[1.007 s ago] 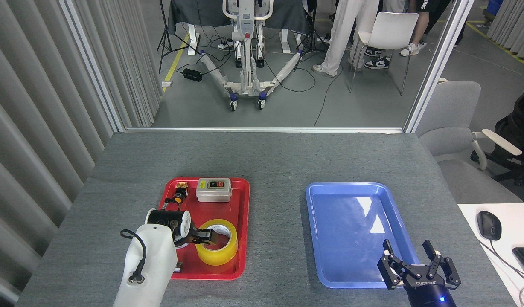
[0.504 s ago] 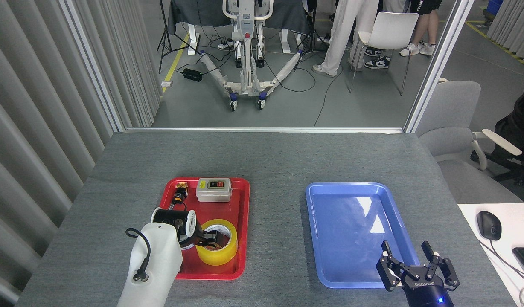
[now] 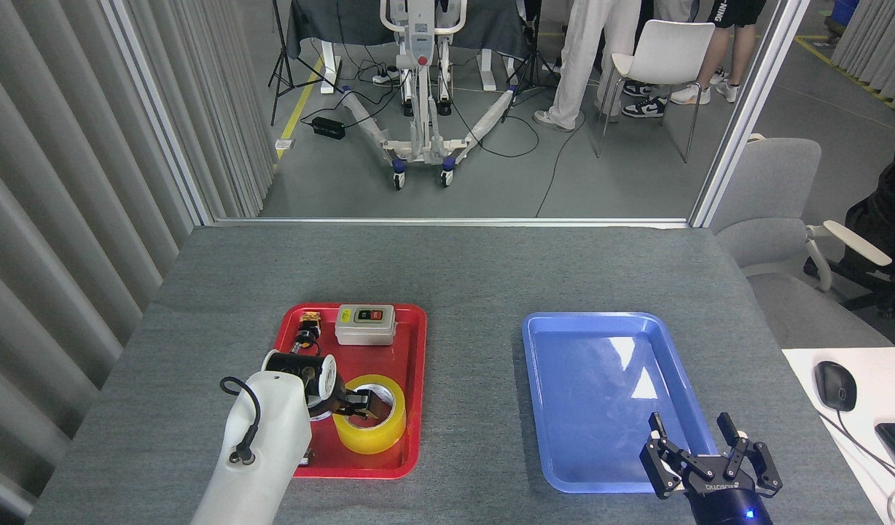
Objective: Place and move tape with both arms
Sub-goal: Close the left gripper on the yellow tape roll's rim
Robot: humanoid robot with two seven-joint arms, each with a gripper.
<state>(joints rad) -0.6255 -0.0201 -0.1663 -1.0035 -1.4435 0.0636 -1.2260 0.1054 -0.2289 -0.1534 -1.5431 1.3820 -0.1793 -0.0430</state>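
Tape [image 3: 371, 423] sits in the red tray [image 3: 411, 364] on the gray tabletop [image 3: 477, 270]. The left gripper [image 3: 361, 403] reaches into the roll's hole; I cannot tell if its fingers are apart or together. The right gripper [image 3: 699, 448] hangs over the blue tray [image 3: 600, 324], fingers wide apart, holding nothing.

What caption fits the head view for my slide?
Left gripper reaches into the tape roll on the red tray; right gripper waits open.
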